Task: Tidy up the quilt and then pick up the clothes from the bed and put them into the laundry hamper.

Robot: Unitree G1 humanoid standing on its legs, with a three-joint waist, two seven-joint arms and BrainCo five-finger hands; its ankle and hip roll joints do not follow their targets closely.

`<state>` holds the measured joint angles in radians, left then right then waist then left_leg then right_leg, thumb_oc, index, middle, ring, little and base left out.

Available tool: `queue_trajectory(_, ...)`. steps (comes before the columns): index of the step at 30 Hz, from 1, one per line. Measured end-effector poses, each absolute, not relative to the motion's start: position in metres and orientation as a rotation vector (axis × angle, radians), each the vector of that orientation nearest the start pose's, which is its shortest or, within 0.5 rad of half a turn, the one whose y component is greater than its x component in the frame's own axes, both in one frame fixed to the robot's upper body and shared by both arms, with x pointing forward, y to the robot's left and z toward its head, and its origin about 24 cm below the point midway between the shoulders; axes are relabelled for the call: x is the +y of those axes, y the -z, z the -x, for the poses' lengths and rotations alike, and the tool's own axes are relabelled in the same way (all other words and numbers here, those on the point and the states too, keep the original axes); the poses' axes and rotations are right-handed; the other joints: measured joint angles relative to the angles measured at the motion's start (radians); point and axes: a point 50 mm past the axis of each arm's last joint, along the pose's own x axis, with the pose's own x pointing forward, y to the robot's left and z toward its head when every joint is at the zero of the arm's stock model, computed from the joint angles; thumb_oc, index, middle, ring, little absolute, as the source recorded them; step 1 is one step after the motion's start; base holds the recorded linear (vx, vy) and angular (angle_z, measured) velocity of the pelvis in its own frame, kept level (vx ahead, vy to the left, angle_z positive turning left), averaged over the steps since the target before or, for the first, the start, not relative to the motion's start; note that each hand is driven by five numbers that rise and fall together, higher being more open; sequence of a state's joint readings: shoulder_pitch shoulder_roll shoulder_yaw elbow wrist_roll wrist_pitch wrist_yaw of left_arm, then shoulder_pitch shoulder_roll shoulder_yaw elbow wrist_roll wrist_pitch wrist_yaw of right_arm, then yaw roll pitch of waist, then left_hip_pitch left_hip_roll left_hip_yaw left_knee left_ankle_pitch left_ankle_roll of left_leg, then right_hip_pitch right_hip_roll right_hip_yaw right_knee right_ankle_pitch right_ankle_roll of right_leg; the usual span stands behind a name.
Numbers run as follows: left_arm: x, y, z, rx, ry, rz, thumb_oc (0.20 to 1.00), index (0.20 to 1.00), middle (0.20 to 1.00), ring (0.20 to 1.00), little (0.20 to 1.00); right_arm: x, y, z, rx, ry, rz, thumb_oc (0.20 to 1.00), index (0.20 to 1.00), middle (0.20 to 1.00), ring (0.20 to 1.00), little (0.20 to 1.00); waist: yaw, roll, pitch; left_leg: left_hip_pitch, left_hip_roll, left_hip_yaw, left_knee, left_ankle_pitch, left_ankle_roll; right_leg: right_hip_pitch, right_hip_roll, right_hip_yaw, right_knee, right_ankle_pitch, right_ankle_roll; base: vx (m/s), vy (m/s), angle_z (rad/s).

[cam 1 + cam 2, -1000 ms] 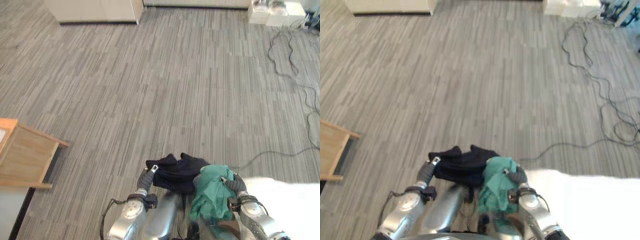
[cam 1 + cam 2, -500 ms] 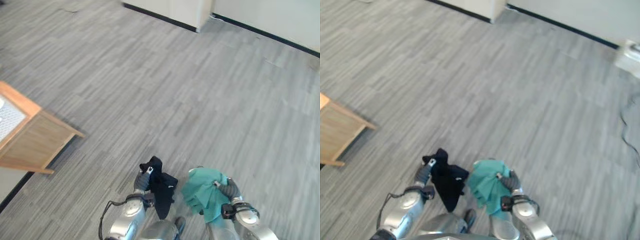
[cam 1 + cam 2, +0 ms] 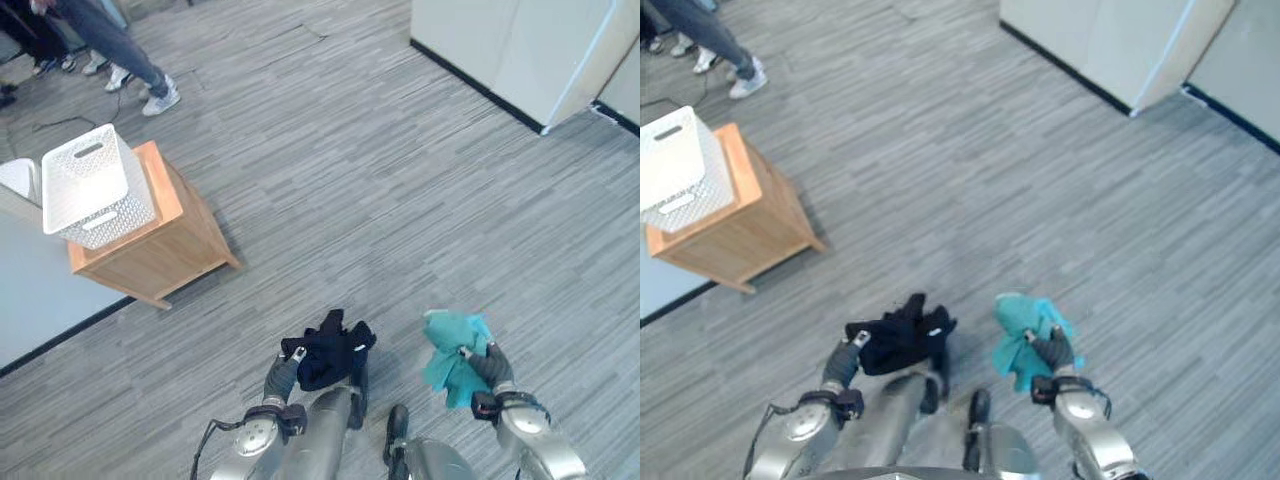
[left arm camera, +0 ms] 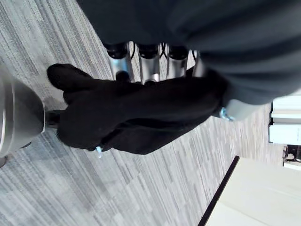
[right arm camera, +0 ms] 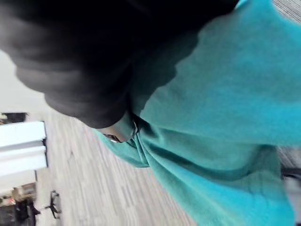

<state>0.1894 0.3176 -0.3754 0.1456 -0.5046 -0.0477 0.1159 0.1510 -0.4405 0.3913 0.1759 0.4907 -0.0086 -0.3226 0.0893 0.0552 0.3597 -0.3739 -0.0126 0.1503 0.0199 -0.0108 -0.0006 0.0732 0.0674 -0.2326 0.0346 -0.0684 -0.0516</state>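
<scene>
Closest to us, our left hand (image 3: 283, 372) is held low over the grey floor (image 3: 330, 200), its fingers (image 4: 120, 63) curled round a bundled black garment (image 3: 327, 352); our left wrist view shows the dark cloth draped across those fingers and hanging clear of the floor. Just beside it, a little apart, our right hand (image 3: 487, 366) grips a teal garment (image 3: 452, 348), bunched up against our palm. In our right wrist view the teal cloth wraps over the hand, so we read the grip from the head views, where the cloth is gathered in the closed hand. The two garments do not touch each other.

Farther out and to our left stands a low wooden cabinet (image 3: 160, 250), with a white perforated hamper (image 3: 92, 187) sitting on its top. The hamper is well apart from both garments. Next to the cabinet, at our far left, we see a pale flat surface (image 3: 40, 300) with a dark lower edge.

Beyond that, at the far left, a person's legs and pale shoes (image 3: 150, 92) stand on the floor. Far to our right, a white cupboard (image 3: 510, 50) with a dark base strip sits on the floor.
</scene>
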Motion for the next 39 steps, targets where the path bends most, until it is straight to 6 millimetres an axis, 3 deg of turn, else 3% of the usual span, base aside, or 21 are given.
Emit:
queue_trajectory(1, 0.15, 0.041, -0.186, 0.415, 0.1, 0.169, 0.2, 0.2, 0.2, 0.2, 0.2, -0.186, 0.047, -0.188, 0.479, 0.079, 0.036, 0.2, 0.2, 0.2, 0.2, 0.2, 0.009, -0.009, 0.005, 0.003, 0.002, -0.024, -0.044, 0.016, 0.0, 0.019, 0.009, 0.006, -0.009, -0.015, 0.022, 0.46, 0.149, -0.03)
queue_trajectory(5, 0.15, 0.04, -0.188, 0.393, 0.091, 0.17, 0.2, 0.2, 0.2, 0.2, 0.2, -0.186, 0.049, -0.186, 0.463, 0.092, 0.027, 0.2, 0.2, 0.2, 0.2, 0.2, 0.028, -0.039, 0.01, 0.012, 0.002, -0.014, 0.006, 0.045, 0.01, 0.117, -0.004, 0.015, -0.003, -0.093, -0.011, 0.51, 0.23, -0.07)
queue_trajectory(6, 0.15, 0.039, -0.19, 0.388, 0.089, 0.169, 0.2, 0.2, 0.2, 0.2, 0.2, -0.187, 0.048, -0.187, 0.448, 0.101, 0.02, 0.2, 0.2, 0.2, 0.2, 0.2, 0.031, -0.05, 0.004, 0.019, -0.008, -0.01, 0.048, 0.045, 0.012, 0.147, -0.014, 0.016, -0.005, -0.127, 0.019, 0.7, 0.461, 0.01)
queue_trajectory(7, 0.145, 0.044, -0.193, 0.409, 0.07, 0.18, 0.2, 0.2, 0.2, 0.2, 0.2, -0.191, 0.054, -0.182, 0.477, 0.149, 0.019, 0.2, 0.2, 0.2, 0.2, 0.2, 0.037, -0.054, -0.003, 0.08, -0.02, 0.002, 0.113, 0.047, 0.086, 0.165, -0.046, -0.009, 0.143, -0.192, 0.054, 0.55, 0.506, 0.18)
queue_trajectory(9, 0.139, 0.04, -0.197, 0.404, 0.078, 0.193, 0.2, 0.2, 0.2, 0.2, 0.2, -0.189, 0.053, -0.175, 0.48, 0.162, 0.008, 0.2, 0.2, 0.2, 0.2, 0.2, 0.057, -0.066, -0.026, 0.119, -0.056, -0.003, 0.163, 0.079, 0.142, 0.086, -0.128, -0.003, 0.47, -0.241, 0.105, 0.59, 0.562, 0.12)
queue_trajectory(10, 0.138, 0.035, -0.197, 0.393, 0.084, 0.195, 0.2, 0.2, 0.2, 0.2, 0.2, -0.184, 0.049, -0.171, 0.47, 0.148, 0.002, 0.2, 0.2, 0.2, 0.2, 0.2, 0.062, -0.097, -0.043, 0.128, -0.102, 0.002, 0.198, 0.028, 0.18, -0.009, -0.205, -0.01, 0.693, -0.224, 0.097, 0.49, 0.43, 0.14)
queue_trajectory(12, 0.131, 0.029, -0.197, 0.384, 0.107, 0.199, 0.2, 0.2, 0.2, 0.2, 0.2, -0.177, 0.034, -0.168, 0.416, 0.133, -0.031, 0.2, 0.2, 0.2, 0.2, 0.2, 0.012, -0.085, -0.056, 0.218, -0.198, -0.058, 0.213, -0.049, 0.238, -0.209, -0.353, 0.006, 1.145, 0.024, 0.084, 0.4, 0.236, 0.89)
queue_trajectory(13, 0.127, 0.032, -0.196, 0.41, 0.111, 0.185, 0.2, 0.2, 0.2, 0.2, 0.2, -0.17, 0.029, -0.171, 0.403, 0.119, -0.041, 0.2, 0.2, 0.2, 0.2, 0.2, -0.029, -0.014, -0.084, 0.257, -0.192, -0.103, 0.185, -0.03, 0.221, -0.371, -0.343, 0.048, 1.248, 0.004, 0.063, 0.47, 0.021, 1.34)
queue_trajectory(14, 0.125, 0.031, -0.198, 0.403, 0.11, 0.183, 0.2, 0.2, 0.2, 0.2, 0.2, -0.164, 0.032, -0.17, 0.414, 0.102, -0.041, 0.2, 0.2, 0.2, 0.2, 0.2, -0.043, 0.033, -0.103, 0.299, -0.182, -0.157, 0.147, -0.042, 0.195, -0.452, -0.306, 0.045, 1.154, -0.051, 0.062, 0.56, -0.018, 1.17)
queue_trajectory(17, 0.125, 0.035, -0.201, 0.413, 0.096, 0.163, 0.2, 0.2, 0.2, 0.2, 0.2, -0.162, 0.048, -0.168, 0.485, 0.105, -0.021, 0.2, 0.2, 0.2, 0.2, 0.2, -0.038, 0.045, -0.095, 0.453, -0.155, -0.225, 0.079, -0.049, 0.093, -0.475, -0.183, 0.024, 0.646, -0.063, 0.052, 0.44, -0.153, 0.93)
queue_trajectory(22, 0.133, 0.053, -0.183, 0.489, 0.092, 0.094, 0.2, 0.2, 0.2, 0.2, 0.2, -0.186, 0.057, -0.161, 0.516, 0.167, -0.001, 0.2, 0.2, 0.2, 0.2, 0.2, -0.09, -0.072, -0.116, 0.641, -0.231, -0.294, 0.016, -0.119, 0.066, -0.497, -0.054, 0.046, 0.172, -0.014, 0.045, 0.57, -0.096, 1.16)
queue_trajectory(23, 0.132, 0.054, -0.183, 0.492, 0.091, 0.099, 0.2, 0.2, 0.2, 0.2, 0.2, -0.19, 0.055, -0.164, 0.507, 0.177, -0.002, 0.2, 0.2, 0.2, 0.2, 0.2, -0.104, -0.079, -0.115, 0.669, -0.25, -0.302, 0.019, -0.13, 0.063, -0.485, -0.03, 0.076, 0.125, 0.016, -0.016, 0.56, -0.079, 1.23)
queue_trajectory(25, 0.128, 0.055, -0.182, 0.496, 0.077, 0.121, 0.2, 0.2, 0.2, 0.2, 0.2, -0.198, 0.052, -0.171, 0.488, 0.185, 0.015, 0.2, 0.2, 0.2, 0.2, 0.2, -0.104, -0.072, -0.114, 0.681, -0.271, -0.276, 0.11, -0.143, 0.041, -0.43, -0.035, 0.172, 0.104, 0.212, -0.155, 0.65, -0.161, 0.49)
queue_trajectory(26, 0.131, 0.054, -0.182, 0.493, 0.07, 0.117, 0.2, 0.2, 0.2, 0.2, 0.2, -0.197, 0.051, -0.177, 0.478, 0.175, 0.014, 0.2, 0.2, 0.2, 0.2, 0.2, -0.101, -0.076, -0.112, 0.662, -0.268, -0.263, 0.172, -0.164, 0.004, -0.42, -0.027, 0.212, 0.112, 0.245, -0.173, 0.54, -0.136, 0.31)
queue_trajectory(28, 0.148, 0.043, -0.192, 0.437, 0.036, 0.086, 0.2, 0.2, 0.2, 0.2, 0.2, -0.184, 0.045, -0.193, 0.435, 0.156, -0.036, 0.2, 0.2, 0.2, 0.2, 0.2, -0.085, -0.109, -0.106, 0.608, -0.144, -0.2, 0.313, -0.269, 0.006, -0.316, -0.028, 0.25, 0.111, 0.22, -0.099, 0.46, -0.08, 0.42)
queue_trajectory(30, 0.158, 0.038, -0.198, 0.413, -0.002, 0.08, 0.2, 0.2, 0.2, 0.2, 0.2, -0.177, 0.035, -0.203, 0.383, 0.124, -0.058, 0.2, 0.2, 0.2, 0.2, 0.2, -0.085, -0.116, -0.106, 0.528, -0.065, -0.196, 0.456, -0.259, -0.002, -0.283, -0.03, 0.243, 0.155, 0.154, -0.08, 0.65, -0.133, 0.1)
queue_trajectory(31, 0.158, 0.035, -0.201, 0.397, -0.004, 0.088, 0.2, 0.2, 0.2, 0.2, 0.2, -0.175, 0.029, -0.207, 0.362, 0.112, -0.056, 0.2, 0.2, 0.2, 0.2, 0.2, -0.089, -0.107, -0.101, 0.478, -0.035, -0.205, 0.548, -0.175, -0.014, -0.281, -0.029, 0.232, 0.192, 0.108, -0.089, 0.63, -0.134, -0.11)
queue_trajectory(32, 0.154, 0.031, -0.205, 0.381, -0.004, 0.109, 0.2, 0.2, 0.2, 0.2, 0.2, -0.179, 0.025, -0.21, 0.344, 0.101, -0.032, 0.2, 0.2, 0.2, 0.2, 0.2, -0.097, -0.094, -0.098, 0.384, -0.044, -0.202, 0.768, -0.079, -0.034, -0.278, -0.038, 0.219, 0.241, 0.1, -0.061, 0.3, -0.051, -0.19)
queue_trajectory(33, 0.154, 0.031, -0.206, 0.379, -0.007, 0.114, 0.2, 0.2, 0.2, 0.2, 0.2, -0.179, 0.025, -0.211, 0.347, 0.096, -0.029, 0.2, 0.2, 0.2, 0.2, 0.2, -0.099, -0.089, -0.097, 0.341, -0.039, -0.19, 0.83, -0.06, -0.027, -0.265, -0.035, 0.232, 0.245, 0.069, -0.07, 0.37, -0.034, -0.14)
queue_trajectory(35, 0.151, 0.026, -0.216, 0.353, 0.009, 0.113, 0.2, 0.2, 0.2, 0.2, 0.2, -0.183, 0.029, -0.212, 0.372, 0.103, -0.012, 0.2, 0.2, 0.2, 0.2, 0.2, -0.084, -0.115, -0.068, 0.16, -0.039, -0.145, 0.944, -0.106, 0.02, -0.245, -0.063, 0.27, 0.225, 0.037, -0.077, 0.43, 0.171, -0.09)
queue_trajectory(39, 0.153, 0.039, -0.205, 0.409, -0.001, 0.112, 0.2, 0.2, 0.2, 0.2, 0.2, -0.185, 0.038, -0.205, 0.413, 0.107, -0.005, 0.2, 0.2, 0.2, 0.2, 0.2, -0.082, -0.089, -0.022, 0.123, 0.009, -0.099, 0.492, -0.12, -0.009, -0.14, -0.102, 0.261, 0.162, 0.024, -0.024, 0.33, 0.134, -0.07)
